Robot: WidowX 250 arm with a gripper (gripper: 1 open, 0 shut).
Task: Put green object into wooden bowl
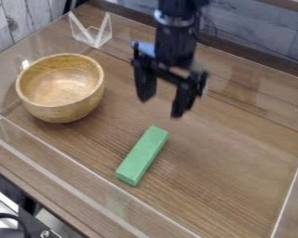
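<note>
One pincer (166, 94) — prongs wide, above green object (142, 155), wooden bowl (60, 86) left — empty.

- Dark wood-grain counter (238, 158), glossy with soft glare patches
- Clear acrylic wall (15, 144) runs around its edges
- Pale whitewashed plank surface (15, 23) at top left
- Even, diffuse light

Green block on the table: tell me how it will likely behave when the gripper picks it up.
The green block looks like a solid flat bar with straight edges, so it probably stays stiff when lifted. It lies flat on the wooden table, so rolling or tipping seems unlikely. Its matte, parallel long sides should suit the open gripper; it is probably light.
</note>
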